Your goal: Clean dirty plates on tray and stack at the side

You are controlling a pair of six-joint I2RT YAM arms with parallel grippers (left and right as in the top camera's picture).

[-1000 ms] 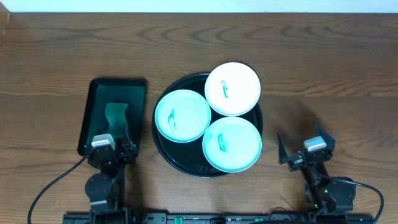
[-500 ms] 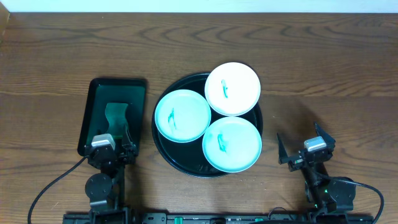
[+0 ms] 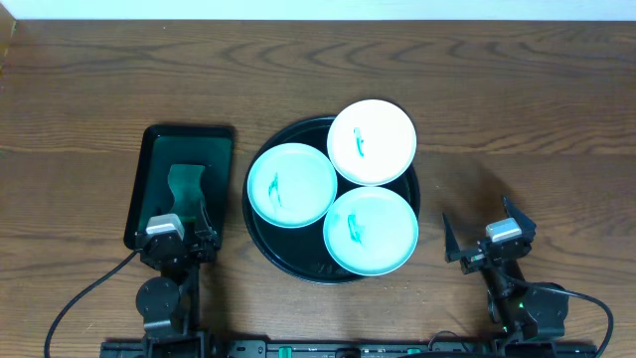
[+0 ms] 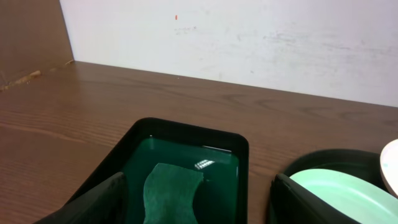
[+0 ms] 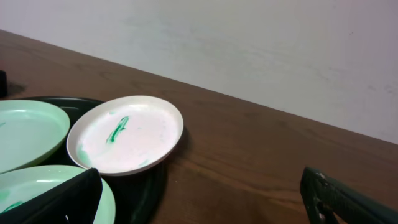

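Three teal-smeared plates [image 3: 292, 185] are sitting on one round black tray [image 3: 283, 263]. The left gripper [image 3: 184, 209] and right gripper [image 3: 477, 217] are gaping wide, holding nothing. One green tray [image 3: 189, 139] is holding one cloth [image 3: 186, 181].

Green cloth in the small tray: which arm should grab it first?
Left, likely. The left gripper is open at the near end of the small tray, green cloth just ahead; the right gripper sits to the right of the black tray.
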